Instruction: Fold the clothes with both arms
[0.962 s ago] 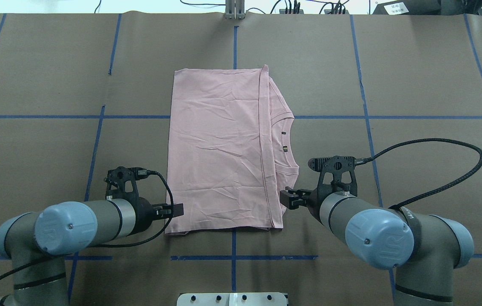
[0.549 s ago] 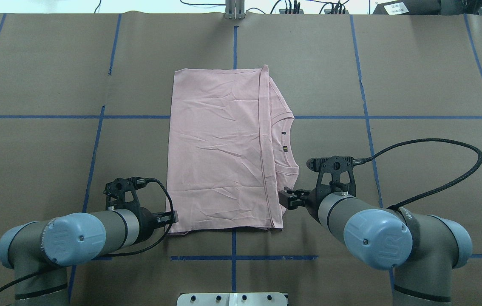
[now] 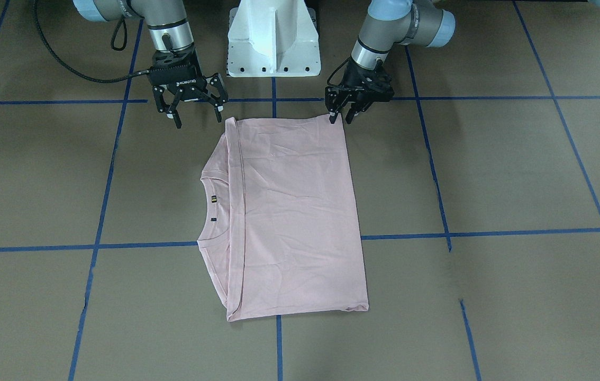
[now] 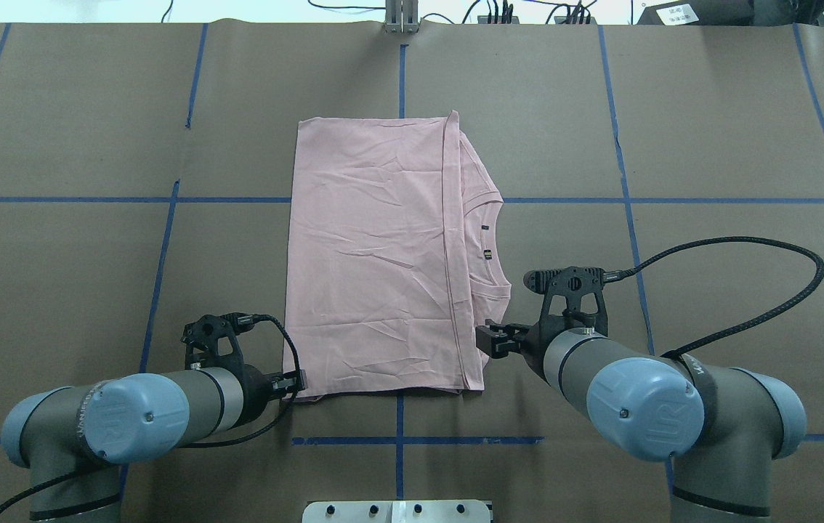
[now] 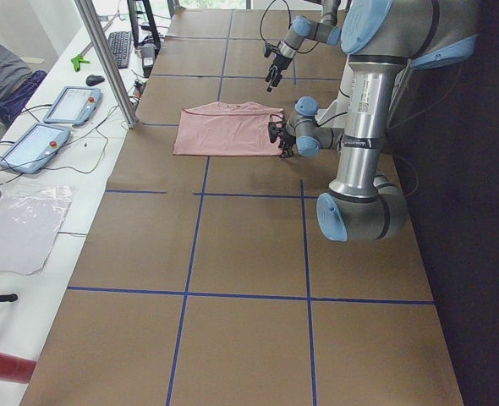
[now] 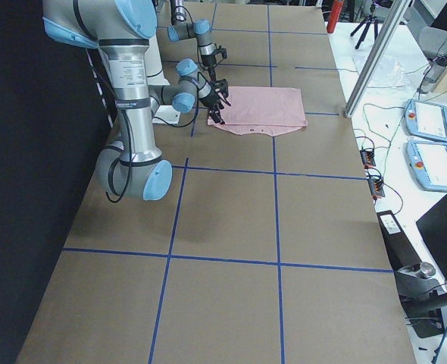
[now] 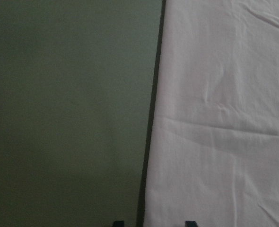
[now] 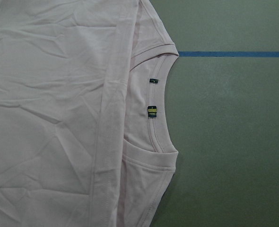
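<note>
- Left arm [image 4: 143, 410]: I read a "UR" mark on its blue joint cap.
- Left claw [image 3: 341, 119]: low at the shirt's near corner on that side. The fingers are slightly parted, and my wrist feed shows the cloth's edge running between them. It is not clamped.
- Pink shirt [image 4: 376, 254]: flat in the middle of the counter, folded into a tall rectangle, with the collar [image 4: 493, 247] poking out toward the right arm.
- Inside the collar are a small yellow-and-dark tag [image 8: 152, 111] and a smaller dark tag [image 8: 152, 80]. Both are too small for me to read.
- Right claw [image 3: 199, 120]: just beside the shirt's other near corner, fingers spread wide and gripping nothing. Its body reads "ROBOTIQ".
- Right arm [image 4: 644, 410]: "UR" on its cap too.
- Counter [image 4: 710, 145]: brown paper marked with a grid of blue tape lines [image 4: 165, 240].
- Room: a white base [image 3: 273, 37] between the arms. A side bench carries touch panels [image 5: 68, 103] and a keyboard [image 5: 118, 48].
</note>
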